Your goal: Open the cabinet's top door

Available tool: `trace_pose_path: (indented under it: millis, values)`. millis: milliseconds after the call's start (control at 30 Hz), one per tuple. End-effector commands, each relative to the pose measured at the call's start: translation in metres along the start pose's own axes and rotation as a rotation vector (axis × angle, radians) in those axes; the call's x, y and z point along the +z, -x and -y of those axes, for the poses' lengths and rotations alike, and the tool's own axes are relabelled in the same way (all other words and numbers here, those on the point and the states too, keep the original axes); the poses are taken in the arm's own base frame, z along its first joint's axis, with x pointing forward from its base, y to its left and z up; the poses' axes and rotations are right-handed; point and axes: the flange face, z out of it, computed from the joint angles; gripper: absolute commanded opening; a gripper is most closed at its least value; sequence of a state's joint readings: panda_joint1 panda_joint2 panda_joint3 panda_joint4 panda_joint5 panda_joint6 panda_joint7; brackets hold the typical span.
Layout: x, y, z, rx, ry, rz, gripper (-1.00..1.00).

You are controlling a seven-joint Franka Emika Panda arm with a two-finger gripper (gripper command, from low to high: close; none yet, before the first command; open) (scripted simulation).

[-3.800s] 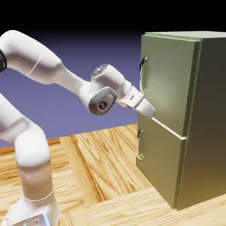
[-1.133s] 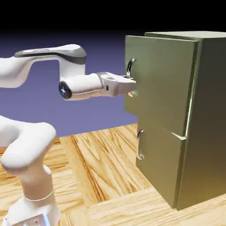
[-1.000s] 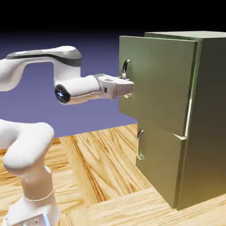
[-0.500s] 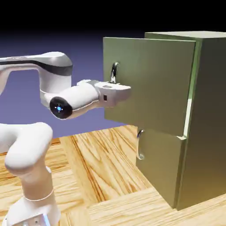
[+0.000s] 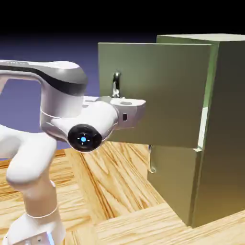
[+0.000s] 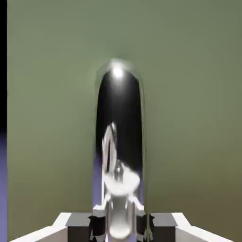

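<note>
The olive-green cabinet [image 5: 225, 124] stands at the exterior view's right. Its top door [image 5: 158, 91] is swung far out to the left, its panel facing the camera. A curved silver handle [image 5: 116, 82] rises near the door's free edge. My gripper [image 5: 128, 106] is shut on that handle's lower part. In the hand view the handle [image 6: 119, 142] fills the middle as a tall shiny arch against the green door [image 6: 189, 118], and both grey fingertips [image 6: 98, 222] press against its base.
The shorter lower door [image 5: 174, 184] stays closed, with its own silver handle [image 5: 151, 160] below the open panel. The wooden table [image 5: 115, 191] spreads under the arm. My white arm [image 5: 62, 115] bends in front of the open door.
Over the last second the top door has swung further out to the left, with my gripper holding its handle. The arm's elbow has dropped and turned toward the camera.
</note>
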State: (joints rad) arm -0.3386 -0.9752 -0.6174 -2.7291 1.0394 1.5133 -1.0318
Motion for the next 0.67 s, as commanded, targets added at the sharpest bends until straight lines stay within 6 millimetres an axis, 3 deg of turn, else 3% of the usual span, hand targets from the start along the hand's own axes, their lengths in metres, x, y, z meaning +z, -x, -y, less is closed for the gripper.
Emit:
trace_pose_path:
  millis: [0, 300, 600, 633]
  values:
    - [-0.008, -0.003, -0.003, 0.000, -0.021, 0.020, -1.00]
    - [-0.071, -0.037, -0.037, 0.000, -0.205, 0.204, -1.00]
    - [-0.105, -0.066, -0.066, 0.000, -0.327, 0.326, -1.00]
    - [-0.105, -0.066, -0.066, 0.000, -0.327, 0.326, 1.00]
